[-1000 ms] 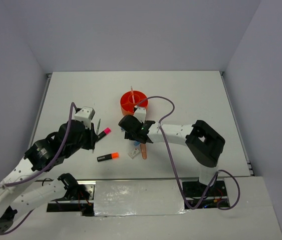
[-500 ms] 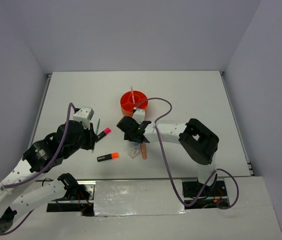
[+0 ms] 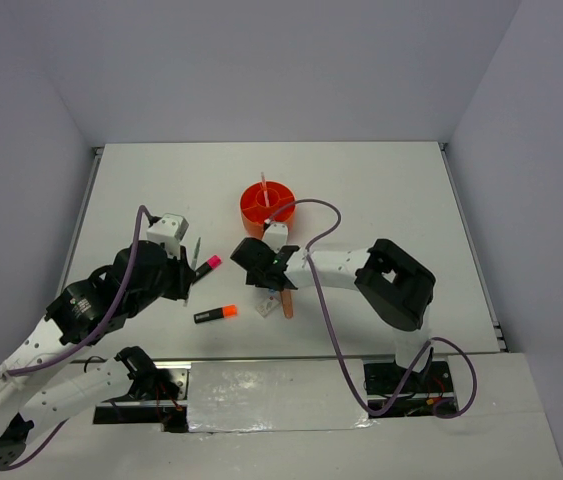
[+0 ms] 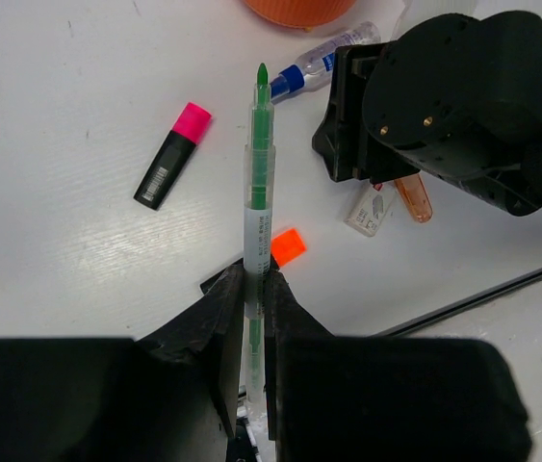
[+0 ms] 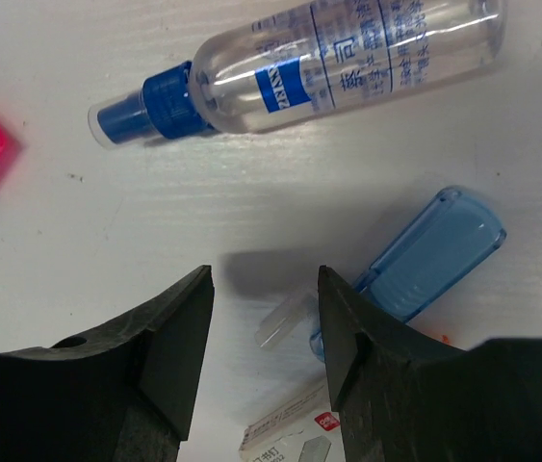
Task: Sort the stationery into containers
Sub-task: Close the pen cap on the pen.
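My left gripper (image 4: pixel 254 276) is shut on a thin green pen (image 4: pixel 258 173), held off the table and pointing ahead; from above it shows as the left gripper (image 3: pixel 189 272). A pink-capped black highlighter (image 4: pixel 172 169) and an orange-capped highlighter (image 3: pixel 216 314) lie below it. My right gripper (image 5: pixel 266 313) hangs open and low over the table, beside a blue-clear marker (image 5: pixel 426 262) that lies just right of its right finger. A clear bottle with a blue cap (image 5: pixel 299 67) lies ahead of it. The round orange tub (image 3: pixel 266 203) stands behind the right gripper (image 3: pixel 259 264).
A white eraser packet (image 4: pixel 372 208) and a salmon stick (image 4: pixel 413 197) lie near the right gripper's wrist. A thin pen stands in the tub's centre cup (image 3: pixel 263 190). Walls close the table at the back and on both sides.
The right gripper has come down a little over the items by the tub. The left arm and its green pen have hardly moved.
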`<state>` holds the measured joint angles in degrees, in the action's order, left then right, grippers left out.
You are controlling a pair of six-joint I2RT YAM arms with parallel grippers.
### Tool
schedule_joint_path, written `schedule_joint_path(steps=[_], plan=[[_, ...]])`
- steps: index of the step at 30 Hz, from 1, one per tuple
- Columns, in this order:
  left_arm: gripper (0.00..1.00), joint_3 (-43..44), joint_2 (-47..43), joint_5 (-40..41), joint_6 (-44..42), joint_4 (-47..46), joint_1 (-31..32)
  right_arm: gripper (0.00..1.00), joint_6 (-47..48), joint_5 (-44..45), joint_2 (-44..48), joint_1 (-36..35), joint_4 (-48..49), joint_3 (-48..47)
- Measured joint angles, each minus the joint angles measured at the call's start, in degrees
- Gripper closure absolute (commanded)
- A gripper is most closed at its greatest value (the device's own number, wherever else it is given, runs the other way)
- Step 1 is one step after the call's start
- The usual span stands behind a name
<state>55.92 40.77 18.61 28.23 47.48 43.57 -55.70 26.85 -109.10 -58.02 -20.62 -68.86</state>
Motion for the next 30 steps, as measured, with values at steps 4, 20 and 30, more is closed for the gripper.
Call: schedule_joint_path(steps=[4, 20, 30], plan=[[1.00, 0.00, -0.04, -0.07, 0.00, 0.00, 0.00, 0.45, -0.68, 0.46, 0.00, -0.98, -0.83, 0.00], [1.00, 0.00, -0.15, -0.07, 0.00, -0.04, 0.79, 0.44, -4.13, 3.48, -0.11, -2.21, -5.11, -0.13], [1.00, 0.00, -0.20, -0.04, 0.00, -0.02, 1.20, 0.46, -7.69, 6.43, -0.98, -3.85, -5.97, -0.79]])
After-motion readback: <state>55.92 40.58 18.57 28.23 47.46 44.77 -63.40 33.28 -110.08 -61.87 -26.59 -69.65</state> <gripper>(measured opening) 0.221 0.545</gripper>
